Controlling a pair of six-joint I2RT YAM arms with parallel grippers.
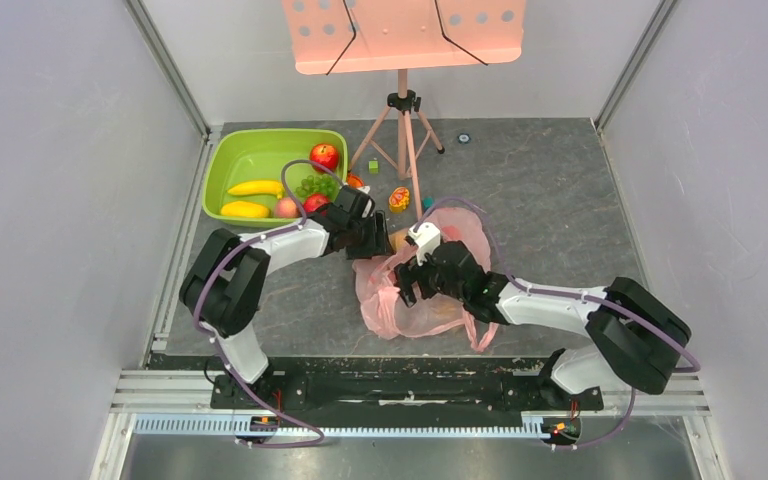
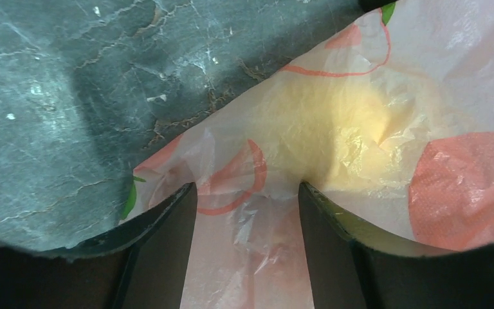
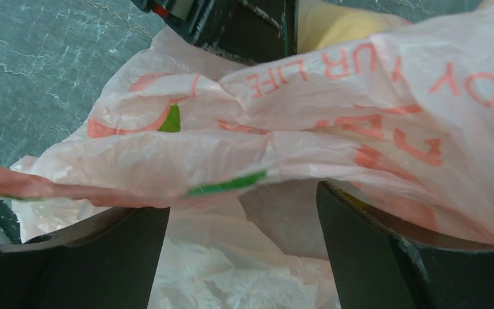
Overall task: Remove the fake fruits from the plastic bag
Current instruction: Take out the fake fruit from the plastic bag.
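Left gripper [image 2: 246, 190] fills the bottom of its own view, jaws standing apart with loose film of the bag [image 2: 463, 77] lying between them and nothing pinched; just past the tips a yellow fruit [image 2: 334, 122] shows as a blur through the plastic, so it sits inside the bag; dark table [image 2: 71, 96] lies to the left. Right gripper [image 3: 243, 206] is spread wide too and holds nothing; a crumpled fold of the bag crosses above its fingers [image 3: 373, 257] and hides most of what is beyond, save the left gripper's dark body and a patch of yellow at the top. From above, both grippers meet over the bag's far edge at mid-table. Beyond the left arm [image 1: 280, 245] a green basin [image 1: 222, 165] holds two apples [image 1: 324, 155], a banana [image 1: 256, 187], a mango [image 1: 245, 209], a peach [image 1: 286, 207] and grapes [image 1: 312, 185]; a pink music stand [image 1: 403, 35] rises at the back, with a few small toys [image 1: 398, 199] by its feet.
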